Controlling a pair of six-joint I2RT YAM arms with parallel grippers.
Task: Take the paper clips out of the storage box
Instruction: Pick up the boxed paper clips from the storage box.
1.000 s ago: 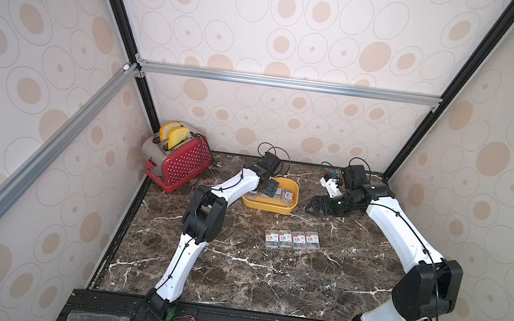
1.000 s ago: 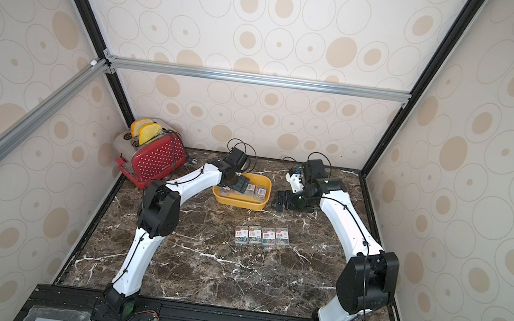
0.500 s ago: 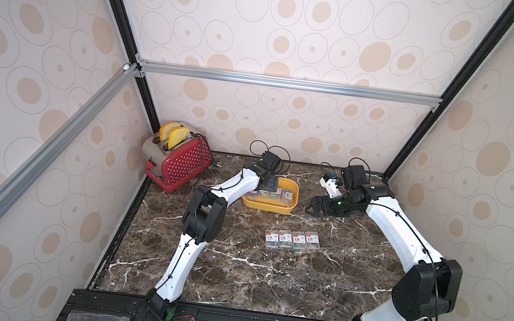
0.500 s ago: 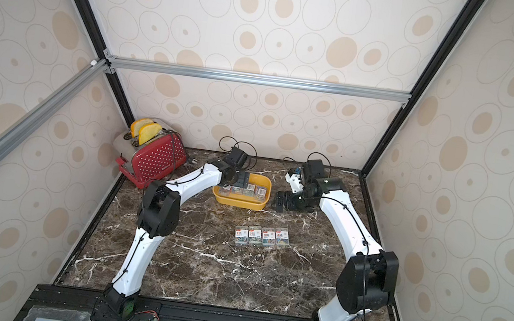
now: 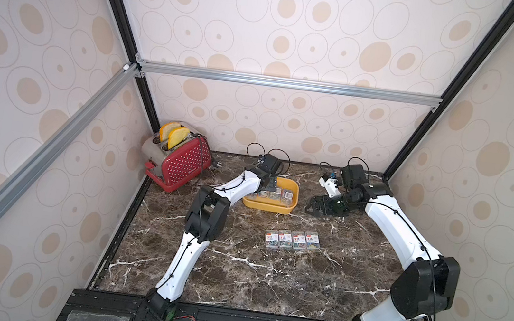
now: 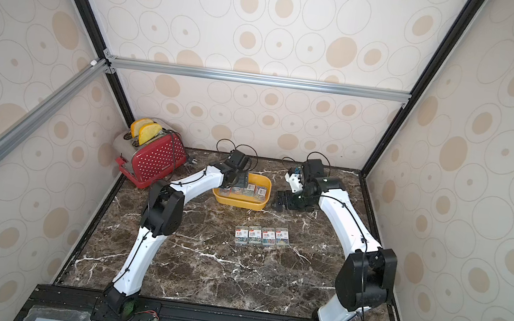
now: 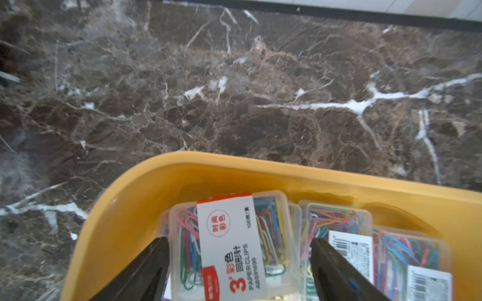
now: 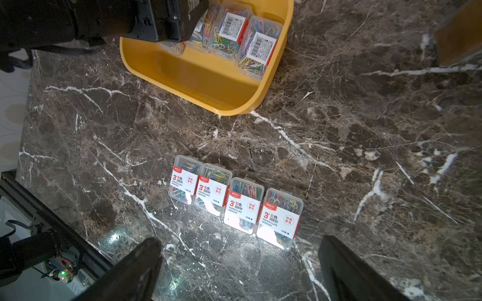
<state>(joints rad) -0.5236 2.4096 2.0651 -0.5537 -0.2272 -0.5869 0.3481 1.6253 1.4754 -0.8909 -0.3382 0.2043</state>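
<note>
We see the shallow yellow plastic storage tub (image 5: 268, 207) on the dark marble surface (image 5: 232, 283), with several small clear plastic boxes of multicoloured paper clips (image 8: 257, 44) inside. Four more clip boxes (image 5: 292, 240) lie side by side on the surface nearby. The left gripper (image 7: 238, 242) straddles one labelled box (image 7: 227, 234) in the tub, jaws wide, not clamped. The right gripper (image 8: 240, 245) hangs wide open and empty beside the tub.

Bright, even light; left wrist view seems slightly blurred.
</note>
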